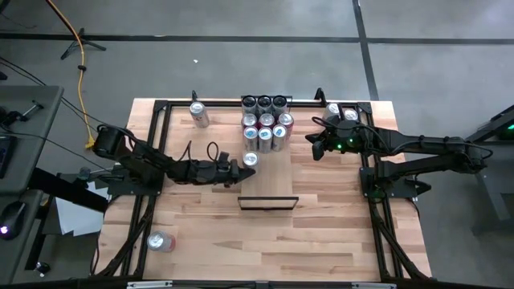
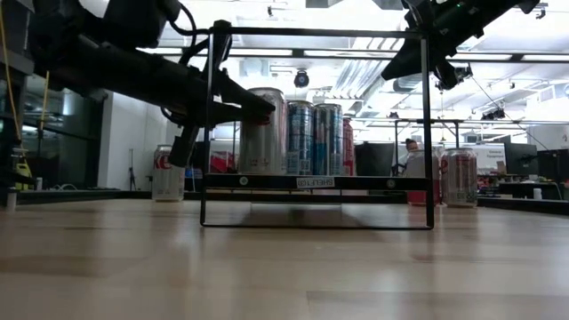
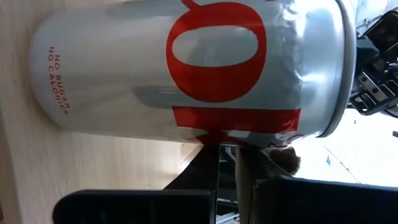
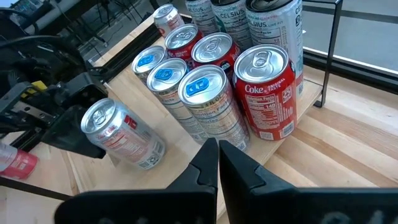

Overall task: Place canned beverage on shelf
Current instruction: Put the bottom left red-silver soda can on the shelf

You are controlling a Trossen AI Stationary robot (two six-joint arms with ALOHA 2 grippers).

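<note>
Near the table's middle in the high view, at about 11 o'clock from the shelf's 6 o'clock edge, the left gripper (image 1: 243,167) has its fingers shut against a silver can (image 1: 250,160) with red lettering. The right wrist view shows this can standing in front of the dark fingers, just off the 6 o'clock edge of the pack of cans (image 1: 266,122) standing at the table's 12 o'clock side. The left wrist view is almost filled by the can's side, which fits a push high on the body.

The right gripper (image 4: 217,163) hovers at about 3 o'clock from the pack, fingers pressed together and holding nothing; that arm looks to be waiting.

The shelf holds the pack at its 12 o'clock end. Its pale panel sits in a thin black frame, raised a little off the tabletop, as the low view shows. The pack and the silver can rest on the panel.

The step in hand reads as pushing the placed can back along the shelf toward the pack. The next move likely calls for sliding the can toward 12 o'clock, up against the pack. It already stands upright on the narrow panel.
</note>
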